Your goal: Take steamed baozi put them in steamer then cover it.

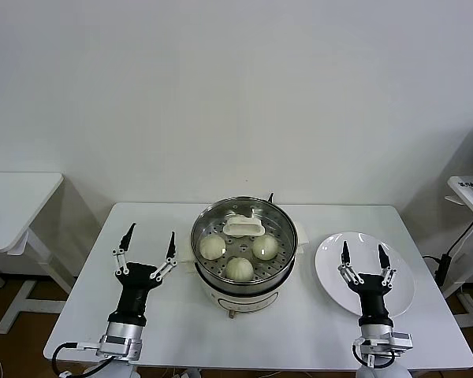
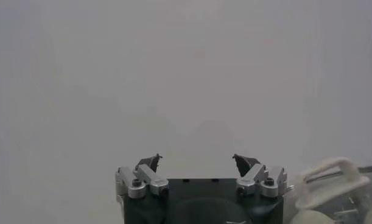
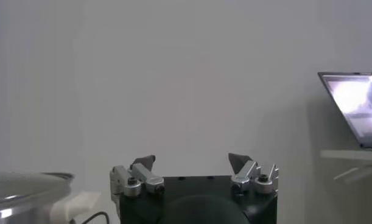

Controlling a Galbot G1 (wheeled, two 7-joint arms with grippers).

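The steamer [image 1: 257,285], a shiny steel pot on a white base, stands mid-table. A glass lid with a white handle [image 1: 244,227] lies on top of it. Three baozi show through the glass: one on the left [image 1: 213,248], one on the right [image 1: 266,246] and one at the front [image 1: 239,268]. A fourth is hidden. My left gripper [image 1: 151,232] stands open and empty to the left of the steamer, fingers pointing forward; it also shows in the left wrist view [image 2: 198,159]. My right gripper [image 1: 363,248] stands open and empty over the white plate [image 1: 402,283]; it also shows in the right wrist view [image 3: 192,161].
The white table [image 1: 299,331] holds only the steamer and the bare plate. The lid handle [image 2: 326,179] shows in the left wrist view. The steamer's rim [image 3: 27,185] and a laptop [image 3: 356,109] on a side desk show in the right wrist view. Another desk [image 1: 16,201] stands at the left.
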